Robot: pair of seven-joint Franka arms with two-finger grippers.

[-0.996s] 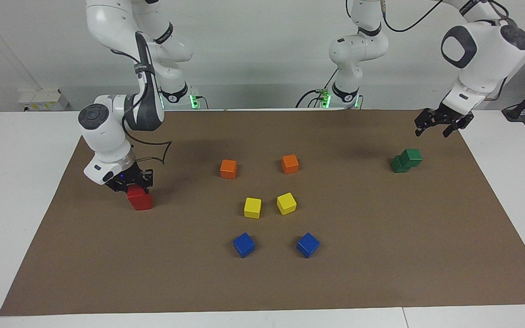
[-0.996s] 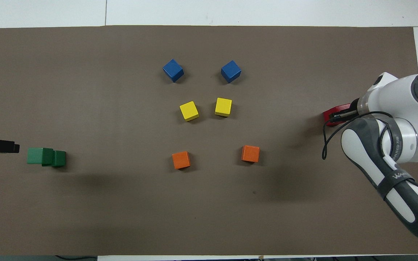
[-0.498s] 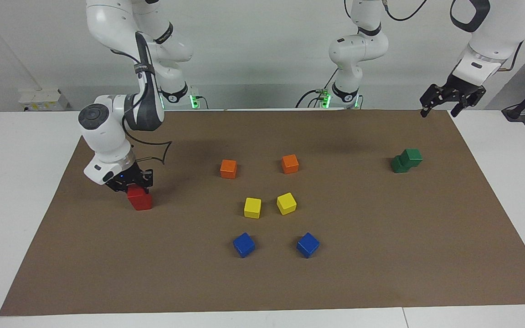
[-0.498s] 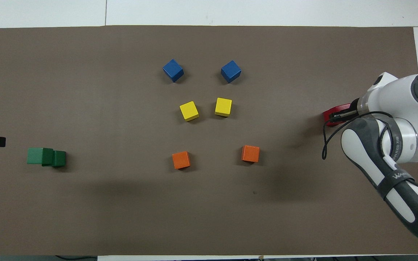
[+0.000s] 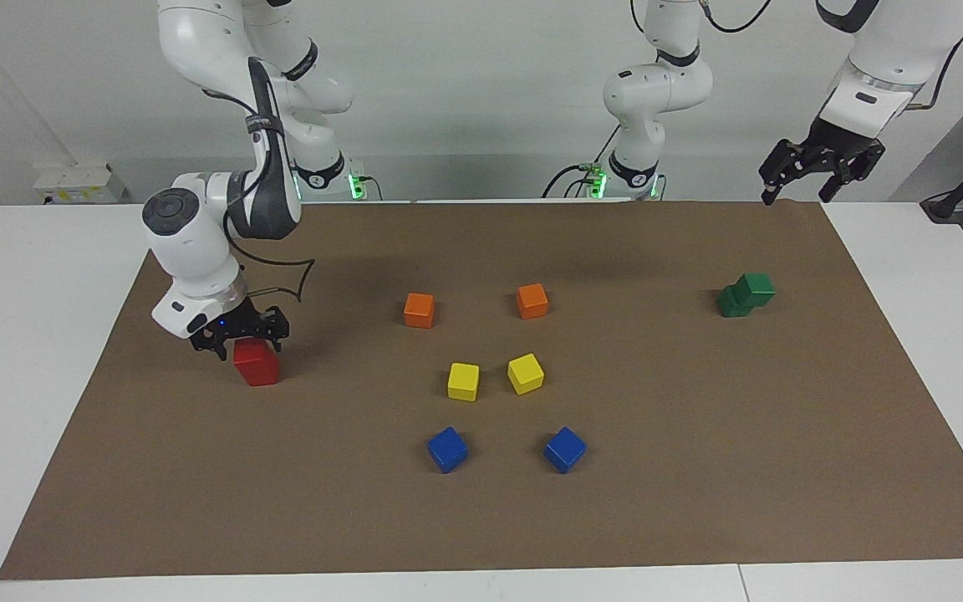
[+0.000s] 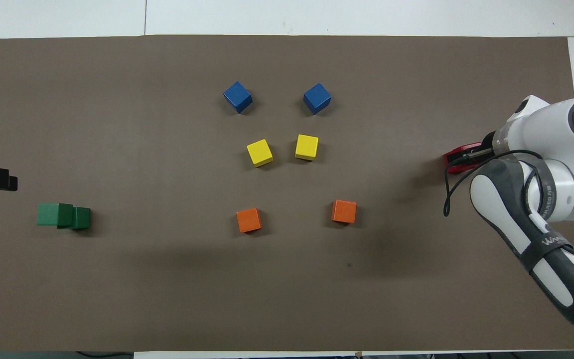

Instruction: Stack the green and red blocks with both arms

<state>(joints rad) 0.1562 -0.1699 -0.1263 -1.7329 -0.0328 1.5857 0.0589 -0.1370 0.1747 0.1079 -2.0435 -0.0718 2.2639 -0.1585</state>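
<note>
Two dark green cubes (image 5: 746,294) stand at the left arm's end of the mat, the upper one set off to the side on the lower; they also show in the overhead view (image 6: 63,216). My left gripper (image 5: 820,165) hangs open and empty, high over the mat's edge at that end, well clear of them. A red block shape (image 5: 257,364), taller than one cube, stands at the right arm's end. My right gripper (image 5: 239,336) is open, its fingers spread just over the red top. In the overhead view the wrist hides most of the red (image 6: 459,158).
Two orange cubes (image 5: 419,309) (image 5: 532,300), two yellow cubes (image 5: 463,380) (image 5: 525,373) and two blue cubes (image 5: 447,449) (image 5: 564,449) lie in pairs at the middle of the brown mat (image 5: 699,468). White table borders the mat.
My left gripper has risen from beside the green cubes and moved slightly away from the robots. My right gripper's fingers have spread apart off the red block and lifted slightly.
</note>
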